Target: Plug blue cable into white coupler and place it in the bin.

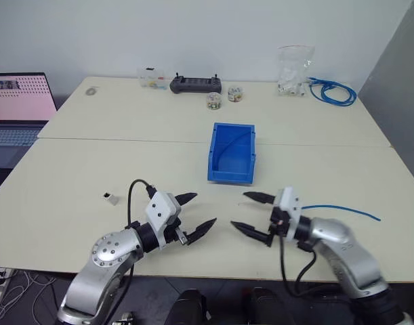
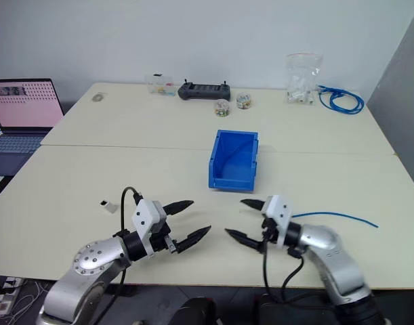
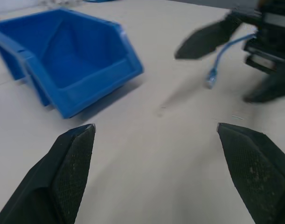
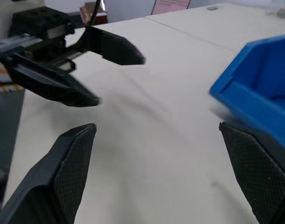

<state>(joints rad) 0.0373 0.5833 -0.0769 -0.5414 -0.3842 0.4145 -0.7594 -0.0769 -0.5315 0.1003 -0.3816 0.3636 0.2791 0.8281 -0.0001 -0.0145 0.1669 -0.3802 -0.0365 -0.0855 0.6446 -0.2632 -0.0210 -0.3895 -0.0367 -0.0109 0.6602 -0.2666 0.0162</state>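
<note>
Both grippers are hovering just above the near edge of a pale table [image 1: 91, 169], facing each other with bare tabletop between them. The left gripper [image 1: 196, 212] is holding its two black fingers spread wide with nothing between them, and the right gripper [image 1: 251, 212] is doing the same, its fingers parted and empty. Between and beyond the two grippers, the blue bin [image 1: 232, 153] is sitting near the middle of the table, its open top showing and its lower front wall facing the robot. A stretch of open surface is lying between the bin's front and the fingertips. The blue cable [image 1: 342, 210] is lying flat on the table behind the right arm, running out toward the right edge, with its plug end showing near the right gripper in the left wrist view. The white coupler [image 1: 111, 198] is resting alone on the table, to the left of the left gripper, well apart from the cable. Along the far edge are sitting a black controller [image 1: 195, 84], two small jars [image 1: 223, 97], a clear bag [image 1: 294, 70] and a coiled blue cable bundle [image 1: 334, 91]. An open laptop [image 1: 18, 108] is standing past the left edge.
</note>
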